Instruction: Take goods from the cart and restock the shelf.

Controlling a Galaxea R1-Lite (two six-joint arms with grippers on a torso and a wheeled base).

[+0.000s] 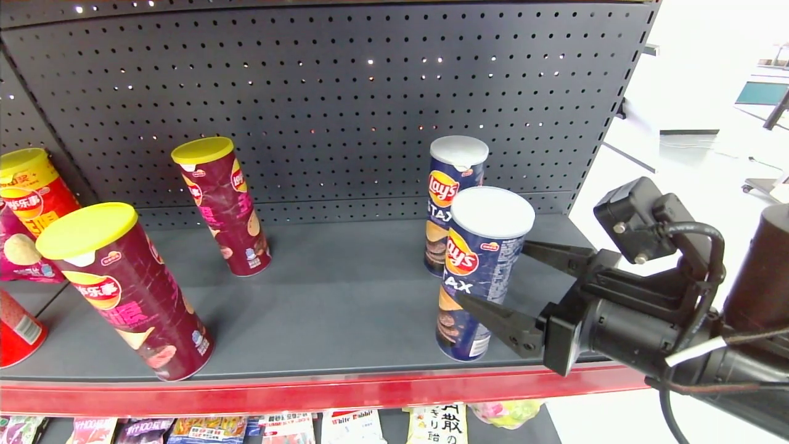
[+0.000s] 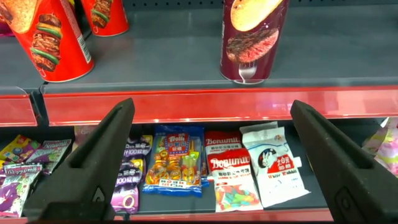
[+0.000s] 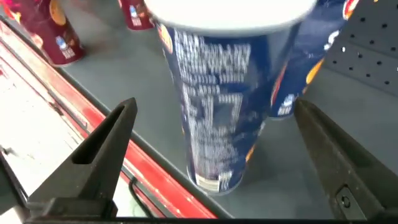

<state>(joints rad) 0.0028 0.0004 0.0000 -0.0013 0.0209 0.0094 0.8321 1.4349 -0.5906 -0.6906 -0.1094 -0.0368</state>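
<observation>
A blue chip can (image 1: 487, 234) with a white lid stands upright near the front edge of the grey shelf (image 1: 333, 308). My right gripper (image 1: 490, 271) is open at the can's right side, one finger on each side of it. The right wrist view shows this blue can (image 3: 217, 93) beyond the right gripper (image 3: 216, 106), with gaps on both sides. A second blue can (image 1: 453, 185) stands just behind. My left gripper (image 2: 212, 106) is open and holds nothing, facing the shelf's red front edge (image 2: 205, 102) below a maroon can (image 2: 252, 37).
Two maroon cans with yellow lids (image 1: 123, 290) (image 1: 222, 203) stand on the shelf's left half, and red cans (image 1: 31, 191) lie further left. The middle of the shelf is bare. Snack bags (image 2: 180, 162) lie on the lower shelf. A perforated back panel (image 1: 333, 92) closes the rear.
</observation>
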